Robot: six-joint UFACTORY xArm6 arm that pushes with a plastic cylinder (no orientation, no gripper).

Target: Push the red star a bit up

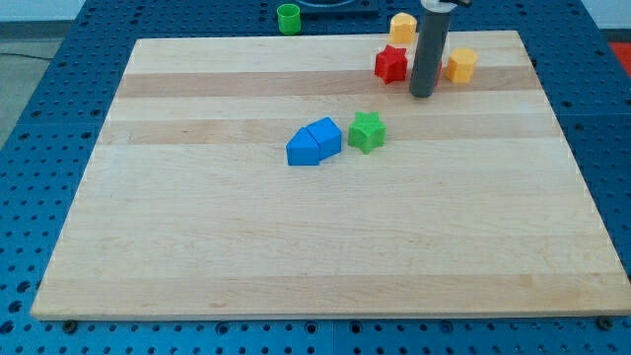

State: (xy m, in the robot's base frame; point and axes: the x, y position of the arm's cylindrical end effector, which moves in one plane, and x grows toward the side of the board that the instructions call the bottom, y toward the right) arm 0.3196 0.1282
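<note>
A pale wooden board (315, 247) lies on blue pegboard. The red star (390, 64) sits near the top edge, right of centre. My tip (422, 94), a bare rod holding nothing, rests just beside its lower right; the upward push looks unfinished.
</note>
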